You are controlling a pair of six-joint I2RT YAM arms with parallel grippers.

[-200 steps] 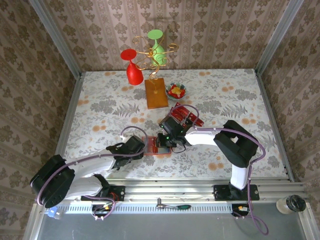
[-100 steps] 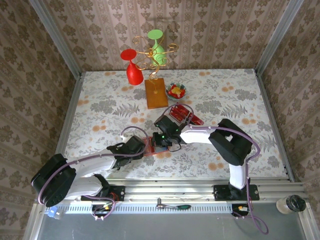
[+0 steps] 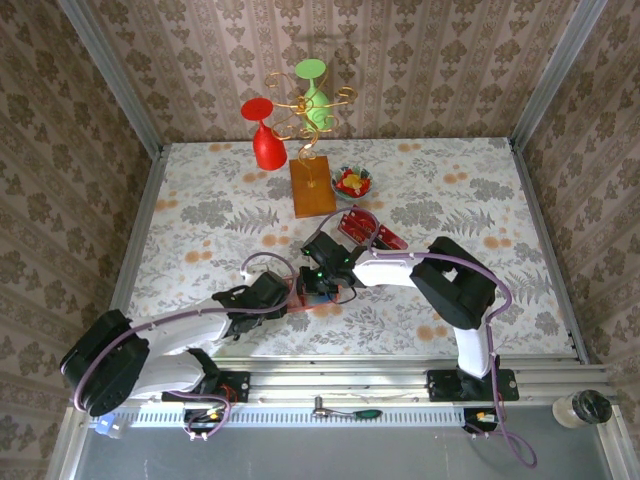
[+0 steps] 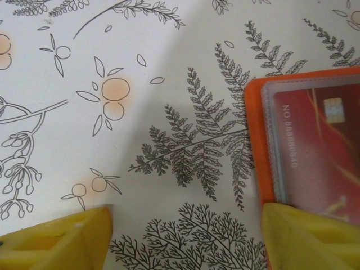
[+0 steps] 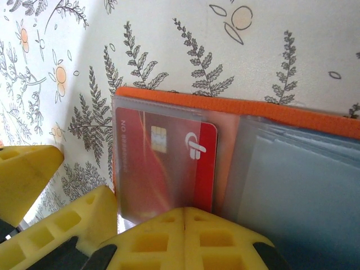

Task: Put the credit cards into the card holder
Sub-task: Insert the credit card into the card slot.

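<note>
The orange card holder (image 3: 312, 304) lies open on the table between both grippers. A red credit card (image 5: 169, 157) sits mostly inside its clear left sleeve (image 5: 126, 112); the card's right strip still pokes out. My right gripper (image 5: 185, 216) is shut with nothing between its fingers, its tips against the card's near edge. My left gripper (image 4: 185, 239) is open. One of its fingers (image 4: 309, 236) rests on the holder's corner (image 4: 257, 140) and the other stands on bare table. More red credit cards (image 3: 368, 229) lie behind the right arm.
A brown wooden block (image 3: 313, 188) with a wire stand, a red glass (image 3: 264, 140) and a green glass (image 3: 313, 85) stands at the back. A bowl of candies (image 3: 352, 182) is beside it. The walls close in on three sides.
My right gripper has moved left across the holder, pushing the card towards the sleeve. The left arm has stayed in place.
</note>
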